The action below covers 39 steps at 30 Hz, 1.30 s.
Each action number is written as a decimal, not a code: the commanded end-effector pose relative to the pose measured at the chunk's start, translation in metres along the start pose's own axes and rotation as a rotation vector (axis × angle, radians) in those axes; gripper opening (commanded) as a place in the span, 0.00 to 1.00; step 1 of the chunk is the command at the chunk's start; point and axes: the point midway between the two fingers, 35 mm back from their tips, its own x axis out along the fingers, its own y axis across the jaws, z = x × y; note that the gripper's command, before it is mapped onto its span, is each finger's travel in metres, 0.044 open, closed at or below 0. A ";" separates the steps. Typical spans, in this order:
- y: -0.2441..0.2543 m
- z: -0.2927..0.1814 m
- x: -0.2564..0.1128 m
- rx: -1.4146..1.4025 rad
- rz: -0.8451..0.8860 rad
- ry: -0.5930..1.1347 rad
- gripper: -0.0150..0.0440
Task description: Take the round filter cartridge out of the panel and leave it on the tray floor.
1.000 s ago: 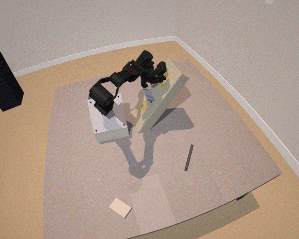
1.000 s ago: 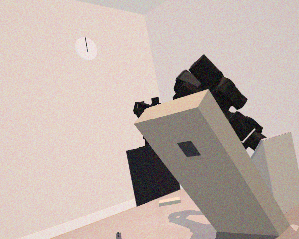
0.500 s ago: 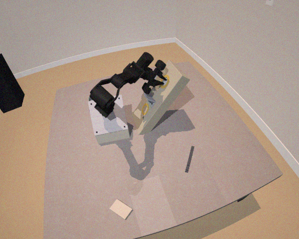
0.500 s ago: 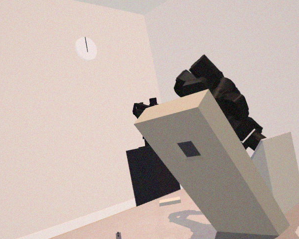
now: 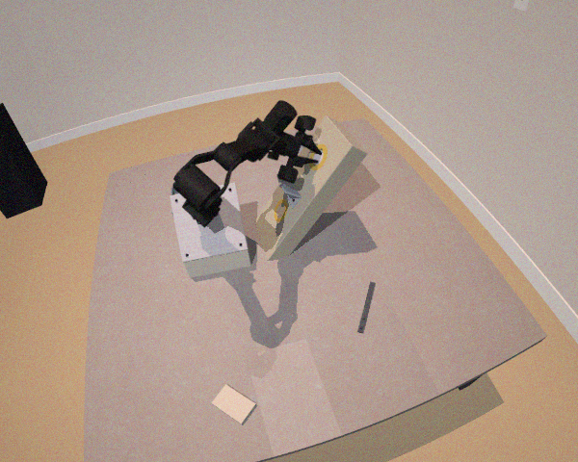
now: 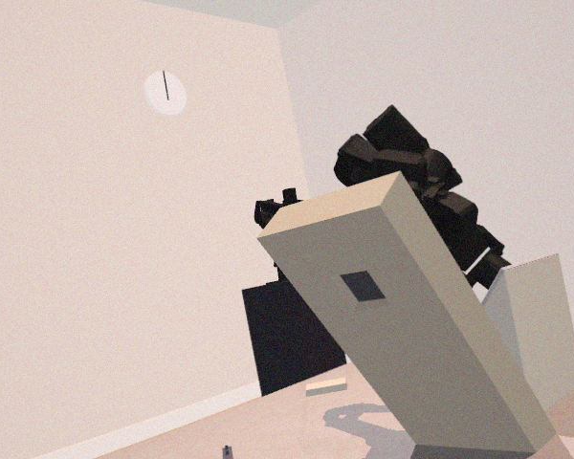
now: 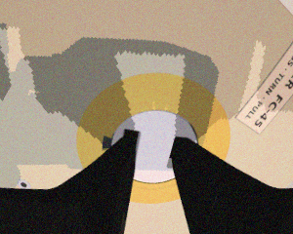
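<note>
The round pale cartridge (image 7: 154, 158) sits in the sloping service panel (image 5: 337, 143) (image 6: 426, 345) (image 7: 137, 19), inside a yellow ring (image 7: 217, 141). My gripper (image 5: 319, 156) (image 7: 153, 138) is at the panel face, shut on the cartridge, with its two black fingertips at opposite sides of the cartridge face. The fingers cover most of the slots. A dark mark (image 7: 106, 142) shows on the ring, left of the cartridge. Whether the cartridge stands out from the panel cannot be told. I cannot clearly make out the tray.
A printed label (image 7: 275, 83) is on the panel, upper right in the wrist view. A second yellow marking (image 5: 280, 211) and a grey-blue piece (image 5: 290, 191) lie below the gripper. A cream block (image 5: 233, 403) and a dark bar (image 5: 366, 307) lie on the table (image 5: 144, 322).
</note>
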 end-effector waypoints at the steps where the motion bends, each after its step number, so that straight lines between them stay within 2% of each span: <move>1: -0.001 -0.002 0.002 -0.019 0.001 -0.003 0.25; 19: -0.001 -0.001 -0.071 0.022 0.002 -0.007 0.25; 33: 0.000 -0.001 -0.072 0.022 0.002 -0.006 0.25; 39: 0.015 0.008 -0.069 0.022 0.002 -0.006 0.25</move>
